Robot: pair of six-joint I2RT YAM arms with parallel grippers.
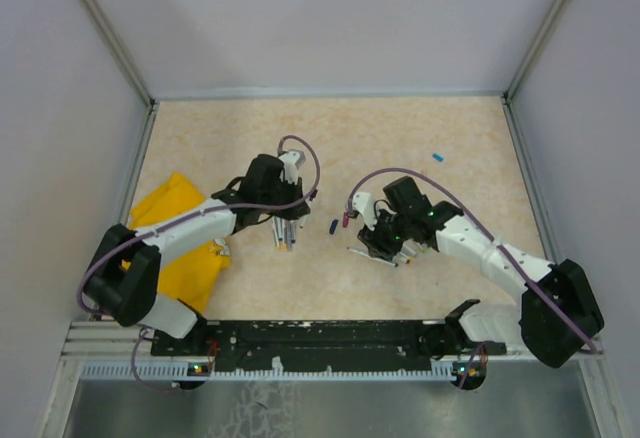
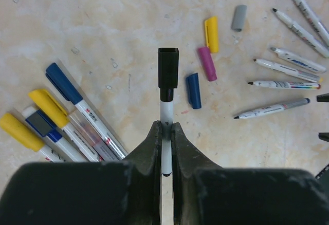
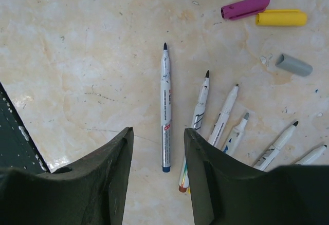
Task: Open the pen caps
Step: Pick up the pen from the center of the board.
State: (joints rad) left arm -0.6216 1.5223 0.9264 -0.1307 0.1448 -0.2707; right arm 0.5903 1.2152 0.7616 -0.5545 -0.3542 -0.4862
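Left jaws clamp a pen, black cap on, over the desk's middle; right jaws hang half open and empty beside. Uncapping step: I'd bring the right onto that cap and pull.

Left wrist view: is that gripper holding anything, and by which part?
The left gripper is shut on a slim white-barrelled pen with a black plastic cap, clamped on the barrel below the cap.

Capped pens left of the left hand, loose caps then uncapped pens to its right
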